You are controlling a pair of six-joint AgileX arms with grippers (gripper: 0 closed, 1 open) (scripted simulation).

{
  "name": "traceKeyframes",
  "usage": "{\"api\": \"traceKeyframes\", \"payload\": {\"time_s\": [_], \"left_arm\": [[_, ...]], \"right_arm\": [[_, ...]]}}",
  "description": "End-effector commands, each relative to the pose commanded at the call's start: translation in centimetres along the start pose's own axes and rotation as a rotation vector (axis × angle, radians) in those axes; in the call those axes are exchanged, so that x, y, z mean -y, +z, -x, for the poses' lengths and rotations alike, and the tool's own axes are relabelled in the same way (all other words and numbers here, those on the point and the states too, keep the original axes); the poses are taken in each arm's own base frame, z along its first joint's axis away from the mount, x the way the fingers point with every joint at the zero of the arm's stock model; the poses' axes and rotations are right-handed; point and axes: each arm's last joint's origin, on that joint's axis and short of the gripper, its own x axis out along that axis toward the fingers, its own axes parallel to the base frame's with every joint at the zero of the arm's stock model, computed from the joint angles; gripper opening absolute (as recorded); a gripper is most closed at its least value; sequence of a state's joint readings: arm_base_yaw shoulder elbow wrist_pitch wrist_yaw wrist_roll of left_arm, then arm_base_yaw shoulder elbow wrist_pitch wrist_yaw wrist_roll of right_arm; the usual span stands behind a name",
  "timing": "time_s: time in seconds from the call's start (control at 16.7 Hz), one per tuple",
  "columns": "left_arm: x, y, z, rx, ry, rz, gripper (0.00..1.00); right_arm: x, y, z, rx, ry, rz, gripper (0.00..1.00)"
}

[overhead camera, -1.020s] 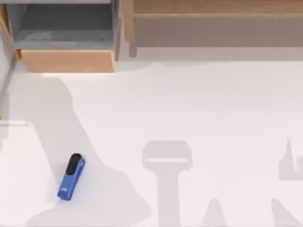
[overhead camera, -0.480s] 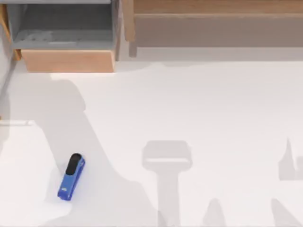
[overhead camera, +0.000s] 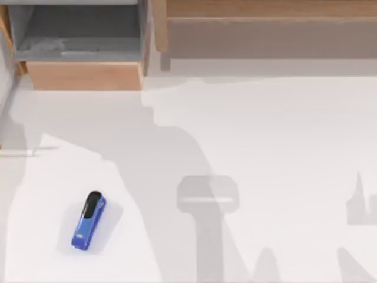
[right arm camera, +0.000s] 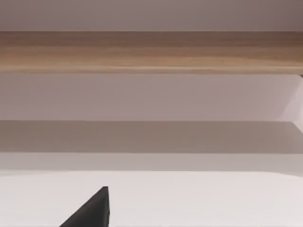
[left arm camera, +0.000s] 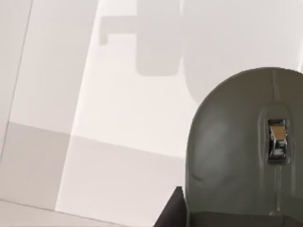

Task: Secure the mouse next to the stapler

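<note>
The blue stapler (overhead camera: 88, 220) with a black top strip lies on the white table near the front left, pointing slightly to the right. The dark grey-olive mouse (left arm camera: 236, 146) looms close in the left wrist view, lifted above the table with its silvery scroll wheel (left arm camera: 277, 144) showing. My left gripper (left arm camera: 222, 220) is shut on the mouse, and one black finger (left arm camera: 171, 213) shows at the mouse's edge. A black part of my right gripper (right arm camera: 92, 210) pokes into the right wrist view, over bare table and facing the wooden shelf.
A wooden drawer unit (overhead camera: 82, 75) with an open grey compartment stands at the back left. A long wooden shelf (overhead camera: 265, 17) runs along the back. Arm shadows fall across the table's middle and front.
The broad shadow on the table's left has swept rightward and toward the back, leaving the stapler in lit table. The stapler itself has not moved.
</note>
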State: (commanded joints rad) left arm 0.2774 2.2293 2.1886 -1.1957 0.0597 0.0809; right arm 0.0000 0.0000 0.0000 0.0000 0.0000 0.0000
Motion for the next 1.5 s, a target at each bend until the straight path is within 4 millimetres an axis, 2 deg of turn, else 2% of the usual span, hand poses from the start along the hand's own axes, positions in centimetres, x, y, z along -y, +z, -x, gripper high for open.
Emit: {"api": "traceKeyframes", "payload": {"time_s": [0.18, 0.3, 0.54, 0.78, 1.08, 1.32, 1.5], "left_arm": [[3.6, -1.2, 3.4, 0.063, -0.038, -0.030, 0.00], [6.5, -2.3, 5.0, 0.088, -0.071, -0.058, 0.00], [12.8, -5.5, 6.3, 0.088, -0.139, -0.112, 0.00], [19.2, -10.1, 4.8, 0.009, -0.170, -0.146, 0.00], [25.9, -18.0, 1.1, -0.140, -0.125, -0.181, 0.00], [28.8, -24.5, -1.4, -0.221, -0.056, -0.211, 0.00], [29.8, -27.9, -2.3, -0.239, -0.022, -0.228, 0.00]], "right_arm": [[0.0, 0.0, 0.0, 0.000, 0.000, 0.000, 1.00], [0.0, 0.0, 0.0, 0.000, 0.000, 0.000, 1.00], [0.0, 0.0, 0.0, 0.000, 0.000, 0.000, 1.00], [0.0, 0.0, 0.0, 0.000, 0.000, 0.000, 1.00], [0.0, 0.0, 0.0, 0.000, 0.000, 0.000, 1.00], [0.0, 0.0, 0.0, 0.000, 0.000, 0.000, 1.00], [0.0, 0.0, 0.0, 0.000, 0.000, 0.000, 1.00]]}}
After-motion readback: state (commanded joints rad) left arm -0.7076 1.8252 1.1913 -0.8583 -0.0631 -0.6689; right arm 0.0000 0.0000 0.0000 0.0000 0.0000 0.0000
